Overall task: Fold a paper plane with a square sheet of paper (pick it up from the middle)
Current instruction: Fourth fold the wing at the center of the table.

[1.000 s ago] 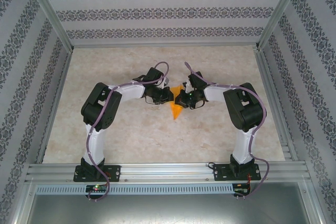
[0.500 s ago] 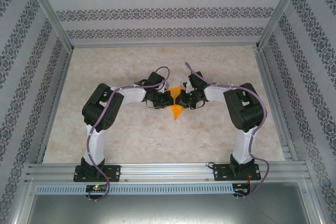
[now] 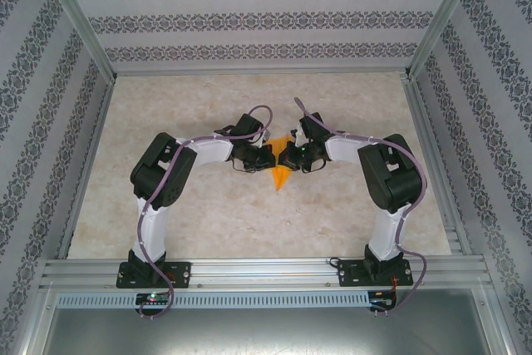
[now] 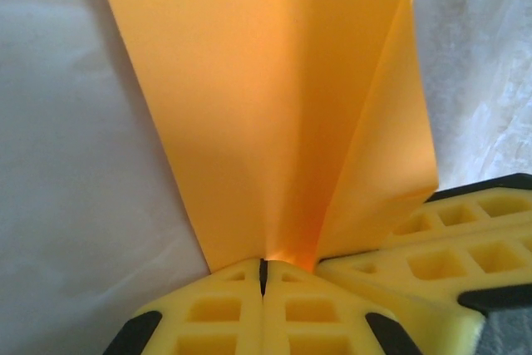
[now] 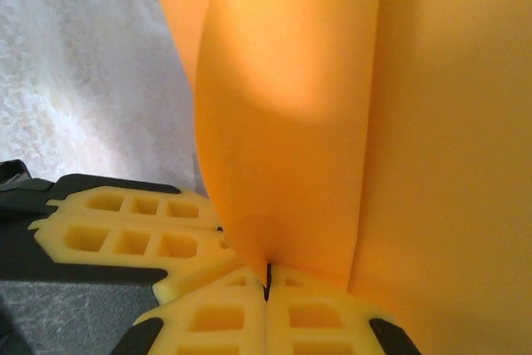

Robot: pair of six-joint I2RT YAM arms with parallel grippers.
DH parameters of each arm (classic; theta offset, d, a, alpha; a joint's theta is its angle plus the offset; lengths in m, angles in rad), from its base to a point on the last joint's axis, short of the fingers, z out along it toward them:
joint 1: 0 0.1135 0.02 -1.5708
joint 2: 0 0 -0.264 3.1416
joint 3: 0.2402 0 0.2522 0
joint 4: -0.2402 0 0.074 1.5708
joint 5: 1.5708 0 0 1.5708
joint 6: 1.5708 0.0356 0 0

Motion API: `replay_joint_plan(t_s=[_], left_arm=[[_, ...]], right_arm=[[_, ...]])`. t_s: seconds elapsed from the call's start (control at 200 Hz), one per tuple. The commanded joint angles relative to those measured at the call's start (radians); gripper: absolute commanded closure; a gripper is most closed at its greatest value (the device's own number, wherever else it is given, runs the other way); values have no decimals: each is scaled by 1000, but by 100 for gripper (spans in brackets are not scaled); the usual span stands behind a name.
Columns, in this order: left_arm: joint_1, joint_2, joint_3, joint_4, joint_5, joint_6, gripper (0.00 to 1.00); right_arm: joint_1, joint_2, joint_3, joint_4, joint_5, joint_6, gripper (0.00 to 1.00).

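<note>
Both claws meet at the centre of the top view: left gripper (image 3: pixel 268 156) and right gripper (image 3: pixel 283 156) each pinch the orange paper plane (image 3: pixel 280 177). Its point shows below them against the marbled table (image 3: pixel 208 214), and their black wrists cover its upper part.

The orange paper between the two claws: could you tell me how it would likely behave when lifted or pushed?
Probably floppy: the orange paper bows in soft curves beyond the shut left claw. Likely light, since fingertip pinches by that and the right claw seem to carry it. So thin, it would probably crumple if pushed.
</note>
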Motion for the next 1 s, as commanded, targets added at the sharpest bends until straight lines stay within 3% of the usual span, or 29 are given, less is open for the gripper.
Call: replay_joint_plan(t_s=[0.0,0.215,0.62,0.994], left_arm=[[-3,55,-7,-88,-87,54,100],[6,55,-6,-63,-39,67,100],[20,-22,18,-9,39,34,100],[15,-67,-8,-6,25,-32,97]], right_arm=[[15,-34,-22,2,-13,17,97],[16,-10,-51,68,-40,60,97],[0,25,-54,17,39,36,96],[-3,16,-57,19,34,35,96]])
